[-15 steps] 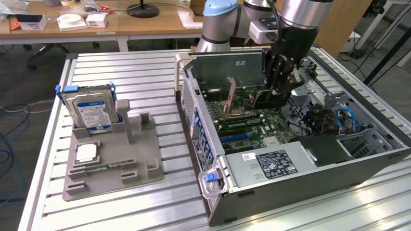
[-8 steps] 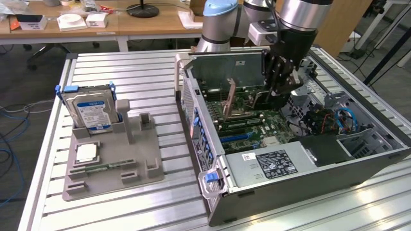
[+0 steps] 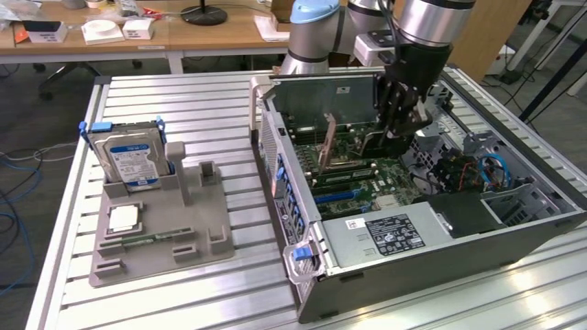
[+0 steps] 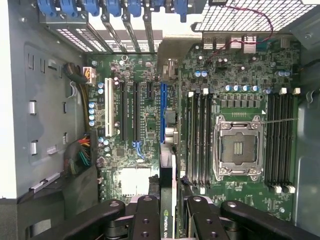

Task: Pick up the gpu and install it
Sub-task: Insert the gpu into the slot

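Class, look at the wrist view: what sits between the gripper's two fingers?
The gpu, held edge-on between the fingers of the gripper, above the motherboard.

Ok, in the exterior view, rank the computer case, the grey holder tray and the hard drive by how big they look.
1. Computer case, by far the largest.
2. Grey holder tray, clearly smaller.
3. Hard drive, the smallest, standing upright in the tray.
All three sit at a similar distance from the camera, so the order looks dependable.

Wooden desks point(image 3: 220, 31) along the back, grey floor point(image 3: 41, 117) (blue cables point(image 3: 11, 206) trailing), ribbed aluminium worktable point(image 3: 183, 96)
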